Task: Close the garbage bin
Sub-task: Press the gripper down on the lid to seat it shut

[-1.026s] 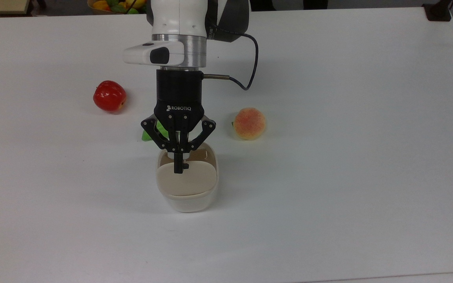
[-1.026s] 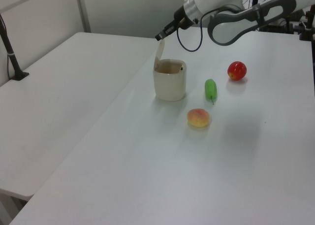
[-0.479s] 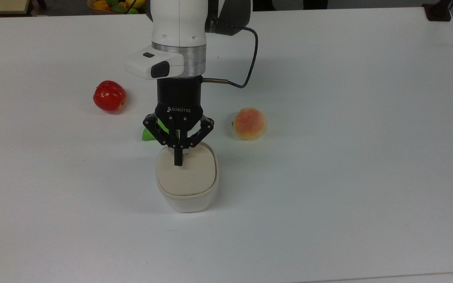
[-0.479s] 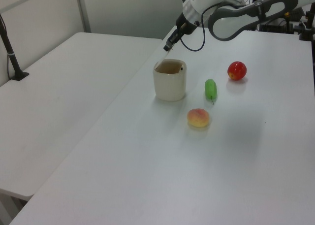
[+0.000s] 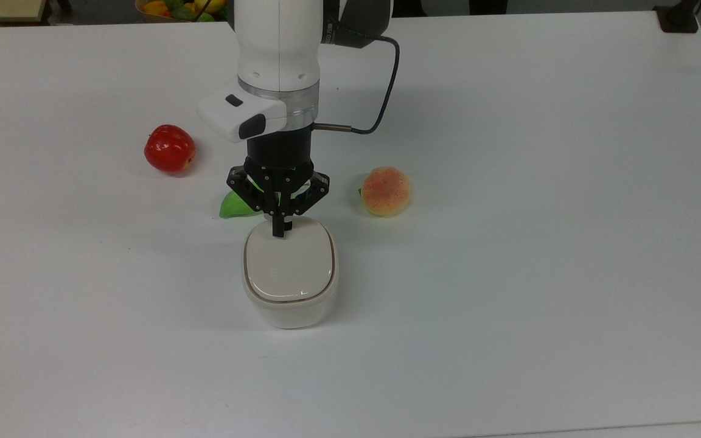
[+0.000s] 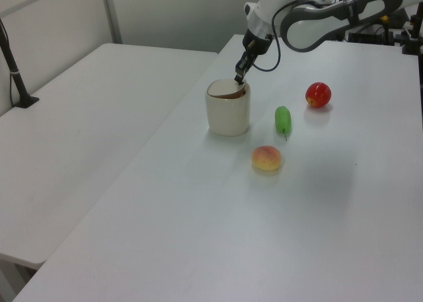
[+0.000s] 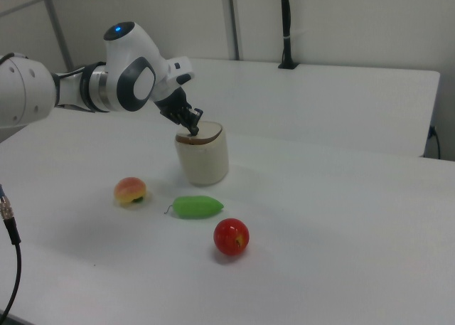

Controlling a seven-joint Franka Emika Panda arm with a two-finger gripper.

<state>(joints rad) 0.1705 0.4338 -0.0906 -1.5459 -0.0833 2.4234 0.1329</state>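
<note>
The gripper (image 5: 278,231) hangs from the white arm (image 5: 277,55) with its two black fingers drawn tight together, nothing between them, and their joined tip rests on the far edge of the lid (image 5: 289,258) in the top view. In the left view the gripper (image 6: 239,78) meets the lid rim on the side nearest the arm.

The white table (image 5: 539,213) spreads out on all sides of the gripper. The garbage bin (image 5: 289,307) stands directly under and in front of the fingertips, upright, its beige lid lying flat or very nearly flat on the cream body; in the right view the lid (image 7: 202,132) looks slightly raised on the side nearest the gripper.

The red apple (image 5: 169,148) lies well off to the top view's left of the gripper. The peach (image 5: 386,191) sits near, to the top view's right. The green fruit (image 5: 233,207) lies just beside the gripper's linkage, on the top view's left, partly behind it.
</note>
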